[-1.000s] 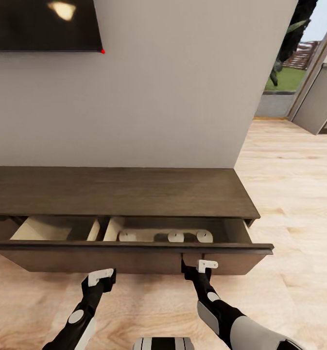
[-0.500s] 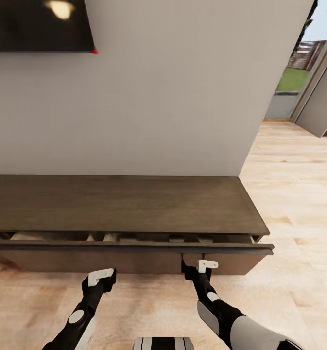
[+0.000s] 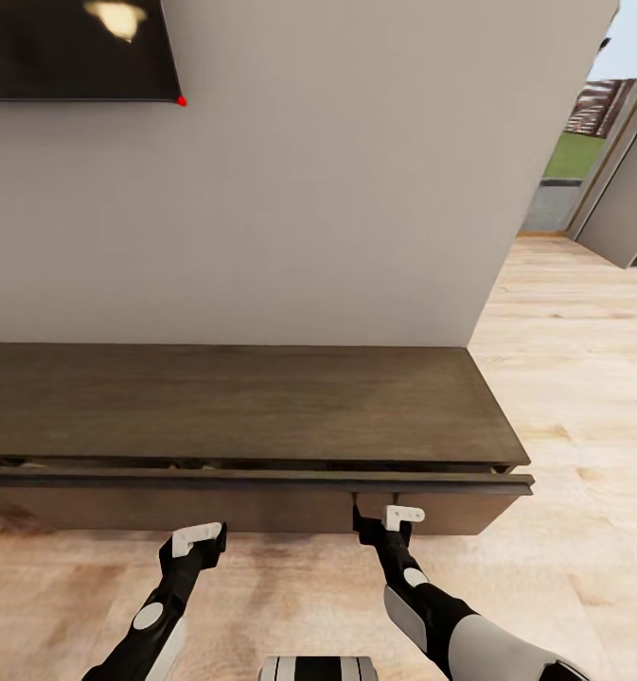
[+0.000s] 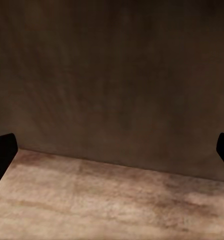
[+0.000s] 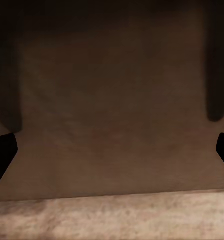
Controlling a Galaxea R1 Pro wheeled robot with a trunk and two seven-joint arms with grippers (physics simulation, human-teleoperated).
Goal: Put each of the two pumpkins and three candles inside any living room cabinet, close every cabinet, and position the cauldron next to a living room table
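The cabinet [image 3: 242, 492] — long, low, dark-brown wood grain — stands against the far wall, its front just ahead of both arms. The left end effector [image 4: 112, 150] and right end effector [image 5: 112, 150] gape wide, released. The drawers, wide open a second ago, are now nearly shut — only a thin gap shows.

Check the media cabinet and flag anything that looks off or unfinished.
The cabinet is not quite shut: its pull-out front stands slightly proud of the body, with a thin dark gap under the top. Both grippers, left and right, sit at the front panel. Nothing looks damaged or spilled.
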